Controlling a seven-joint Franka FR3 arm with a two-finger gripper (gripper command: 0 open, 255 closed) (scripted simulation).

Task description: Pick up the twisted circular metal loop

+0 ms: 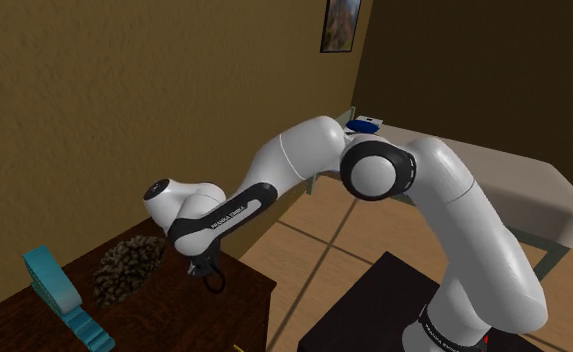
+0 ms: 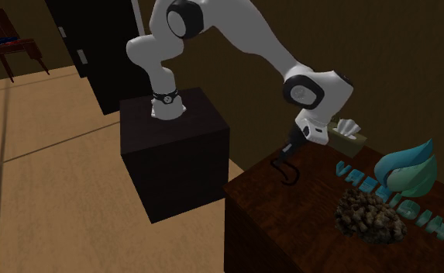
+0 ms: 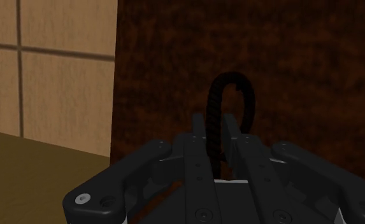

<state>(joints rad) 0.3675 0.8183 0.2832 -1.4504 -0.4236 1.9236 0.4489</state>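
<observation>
The twisted loop (image 3: 229,102) is a dark, rope-like ring, clasped edge-on between the two black fingers (image 3: 203,137) of my gripper (image 3: 218,143). In the shoulder view the loop (image 1: 214,281) hangs from the gripper (image 1: 203,266) just above the dark wooden table (image 1: 189,320), near its corner. In the second exterior view the loop (image 2: 289,171) dangles below the gripper (image 2: 290,147) over the table (image 2: 290,209) near its edge. The gripper is shut on the loop.
A brown, lumpy, pinecone-like object (image 1: 126,268) lies on the table beside the gripper. A teal sculpture with lettering (image 1: 62,295) stands farther along the table. A greenish box (image 2: 349,138) sits behind the wrist. Tiled floor (image 3: 47,70) lies beyond the table edge. The black stand (image 2: 173,151) is nearby.
</observation>
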